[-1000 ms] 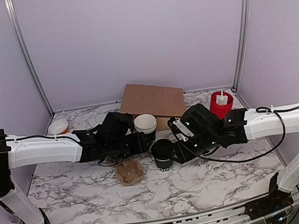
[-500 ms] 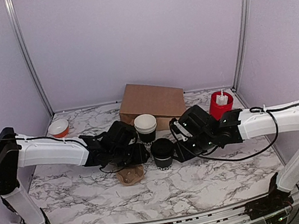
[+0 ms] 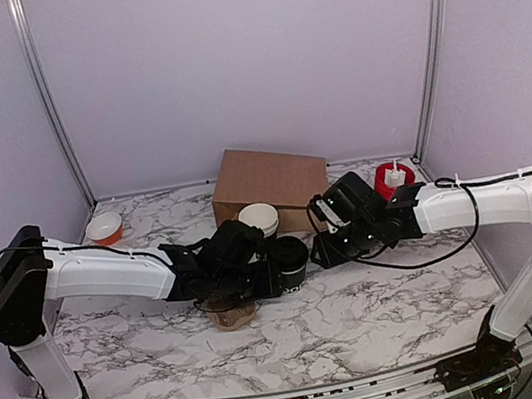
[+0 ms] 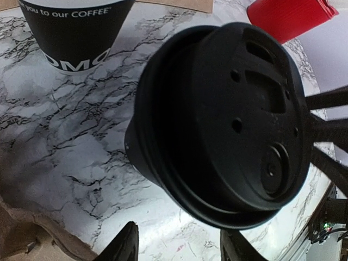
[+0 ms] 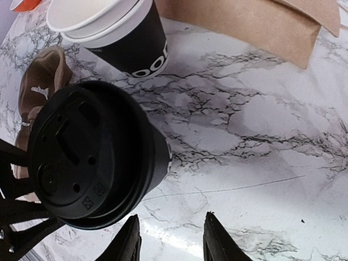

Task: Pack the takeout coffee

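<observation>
The right gripper is hanging released beside the takeout coffee; whether the left gripper is grasping it, I cannot tell. It stands upright on the table, not in the carrier.

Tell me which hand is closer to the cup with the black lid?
Left. The left hand is right beside the lidded cup, on its left; the right hand sits slightly off its right side.

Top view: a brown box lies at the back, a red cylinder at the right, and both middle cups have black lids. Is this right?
Not both. Only the front cup has a black lid; the rear cup is lidless, white inside, as the top view shows. The box and the red cylinder are as stated.
</observation>
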